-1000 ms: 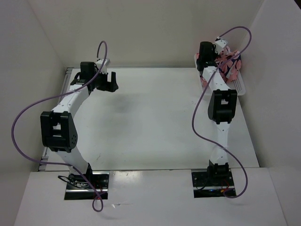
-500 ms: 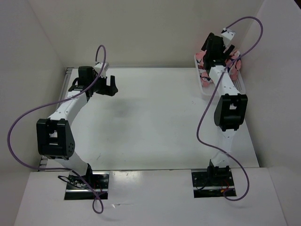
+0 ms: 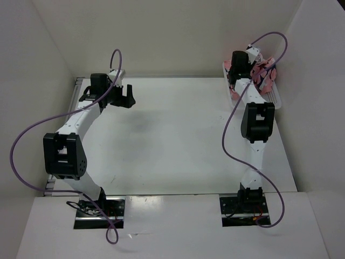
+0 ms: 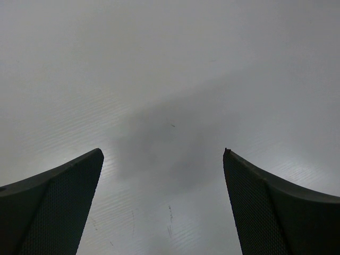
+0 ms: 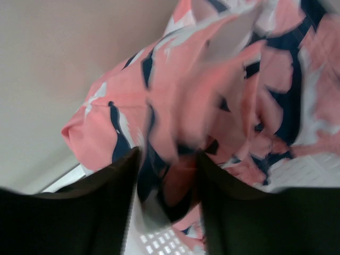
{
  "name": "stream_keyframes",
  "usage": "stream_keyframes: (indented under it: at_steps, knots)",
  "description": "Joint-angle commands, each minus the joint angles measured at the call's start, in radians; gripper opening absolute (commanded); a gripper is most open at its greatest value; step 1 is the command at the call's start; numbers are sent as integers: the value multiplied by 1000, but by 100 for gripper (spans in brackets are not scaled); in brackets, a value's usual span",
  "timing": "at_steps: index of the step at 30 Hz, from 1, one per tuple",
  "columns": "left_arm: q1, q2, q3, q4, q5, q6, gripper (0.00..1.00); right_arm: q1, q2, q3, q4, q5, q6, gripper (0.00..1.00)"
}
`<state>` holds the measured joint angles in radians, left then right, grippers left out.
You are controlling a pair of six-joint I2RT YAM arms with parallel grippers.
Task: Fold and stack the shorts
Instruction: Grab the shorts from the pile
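The salmon-pink shorts with navy-and-white shapes (image 3: 264, 72) lie bunched in the white mesh basket (image 3: 274, 97) at the far right corner. My right gripper (image 3: 252, 66) reaches into the basket. In the right wrist view the right gripper (image 5: 167, 159) has its two dark fingers closing around a fold of the shorts (image 5: 212, 90), blurred by motion. My left gripper (image 3: 124, 95) hovers open and empty over the far left of the table. In the left wrist view the left gripper (image 4: 163, 154) shows only bare table between its fingers.
The basket's white grid floor (image 5: 159, 241) shows below the fabric. White walls close in the table at the back (image 3: 172, 38) and on both sides. The right wall stands just beside the basket. Purple cables loop off both arms.
My right wrist rose above the basket half a second ago and has come back down onto the shorts. My left arm has drawn slightly leftward, gripper still open.
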<state>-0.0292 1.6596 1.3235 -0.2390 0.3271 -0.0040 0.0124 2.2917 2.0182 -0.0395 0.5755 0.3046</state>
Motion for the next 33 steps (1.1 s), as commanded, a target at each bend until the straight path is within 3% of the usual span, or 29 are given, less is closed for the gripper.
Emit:
stream_keyframes:
  at_steps: [1,2,3,4,8,12,19,23,25,28,33]
  knots:
    - [2,17,65,-6,15,4,100,-6,34,71,20,41,41,46]
    - [2,17,65,-6,15,4,100,-6,43,83,20,31,41,32]
    - [2,17,65,-6,6,4,100,-6,43,83,20,30,30,9]
    - [2,17,65,-6,6,4,100,-6,31,83,20,30,16,0]
    - [2,-9,43,12,15,4,100,-6,-73,93,-22,-20,-13,0]
    - [2,-75,22,33,41,4,100,-6,-303,33,-49,-106,-76,0]
    - [-21,-178,22,43,59,4,100,161,-671,-202,150,-117,-369,0]
    - [-52,-248,13,62,69,4,100,161,-791,-154,121,-106,-403,0]
    - [-52,-303,-12,76,69,4,100,161,-843,-163,194,-143,-508,0]
    - [-77,-380,-44,86,69,4,100,161,-942,-155,273,-311,-590,0]
    - [-77,-504,-89,55,67,4,100,161,-937,-16,84,-839,-497,0]
